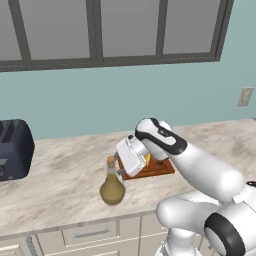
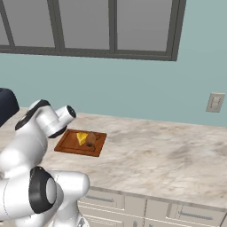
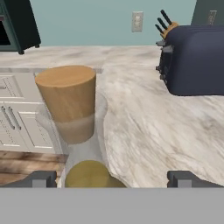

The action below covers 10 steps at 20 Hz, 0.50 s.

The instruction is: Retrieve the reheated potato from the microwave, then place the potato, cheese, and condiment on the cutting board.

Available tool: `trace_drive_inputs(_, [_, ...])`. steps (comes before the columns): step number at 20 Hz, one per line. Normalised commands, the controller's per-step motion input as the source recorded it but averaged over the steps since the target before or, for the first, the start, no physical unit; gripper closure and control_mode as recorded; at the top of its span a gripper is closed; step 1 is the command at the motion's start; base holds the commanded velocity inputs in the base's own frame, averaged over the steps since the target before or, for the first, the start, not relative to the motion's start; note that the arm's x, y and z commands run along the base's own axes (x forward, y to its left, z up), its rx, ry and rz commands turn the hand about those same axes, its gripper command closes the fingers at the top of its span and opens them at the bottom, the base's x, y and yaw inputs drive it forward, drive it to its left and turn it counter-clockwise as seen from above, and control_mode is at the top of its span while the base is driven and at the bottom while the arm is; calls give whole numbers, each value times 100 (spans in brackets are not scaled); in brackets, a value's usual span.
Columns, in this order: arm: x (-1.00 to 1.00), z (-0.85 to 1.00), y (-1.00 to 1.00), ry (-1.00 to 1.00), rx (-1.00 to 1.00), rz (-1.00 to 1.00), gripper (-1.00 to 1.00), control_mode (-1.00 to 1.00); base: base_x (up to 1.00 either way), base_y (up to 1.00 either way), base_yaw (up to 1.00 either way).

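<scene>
The olive-tan condiment bottle stands upright on the counter, just left of the cutting board. My gripper hangs open right beside its cork stopper. In the hand view the stopper and neck of the condiment loom close, left of the middle between my spread fingertips, and nothing is gripped. On the cutting board lie the yellow cheese and the brown potato, side by side. A dark box far along the counter looks like the microwave.
A dark blue toaster sits on the counter at the left, also close on the right of the hand view, with a knife block behind it. The counter's front edge runs just before the bottle, over white drawers.
</scene>
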Motion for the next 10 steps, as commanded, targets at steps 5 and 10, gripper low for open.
trace_drive_inputs(5, [-2, 0, 2, 0, 0, 0, -100, -100, 0, 0, 0])
trace_drive_inputs(10, [0, 0, 0, 0, 0, 0, -100, -100, 0, 0, 0])
